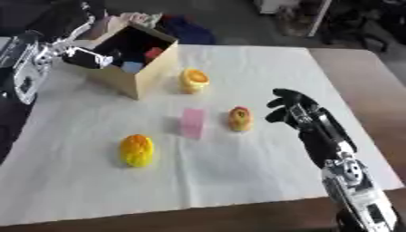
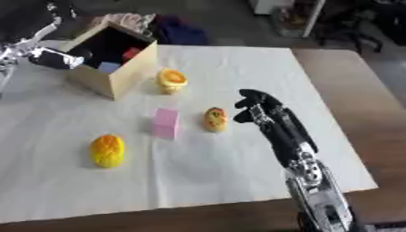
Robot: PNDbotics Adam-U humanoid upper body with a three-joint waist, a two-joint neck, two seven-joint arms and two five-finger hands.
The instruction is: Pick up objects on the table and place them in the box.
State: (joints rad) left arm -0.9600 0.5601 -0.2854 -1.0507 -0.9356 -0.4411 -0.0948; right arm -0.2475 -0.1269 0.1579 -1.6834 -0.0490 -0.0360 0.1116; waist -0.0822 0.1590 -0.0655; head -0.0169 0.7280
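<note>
From the box [image 1: 139, 79] on the table [image 1: 262, 176], I see my left hand [image 1: 87, 58] at its rim, fingers unclear. Before the box lie a yellow-orange lump [image 1: 136, 150], pink block [image 1: 193, 122] and small orange-red piece [image 1: 239, 118]; it looks light, perhaps soft, so I'd pinch its sides. My right hand [image 1: 292, 108] hovers just beside it, fingers curled on nothing.

My right hand [image 1: 289, 106] hovered with fingers curled just right of a small orange-and-red object [image 1: 239, 118]. A pink block [image 1: 193, 123] stood beside it, a yellow-orange object [image 1: 136, 150] nearer me. My left hand [image 1: 89, 57] was at the open box [image 1: 147, 72], holding nothing.
</note>
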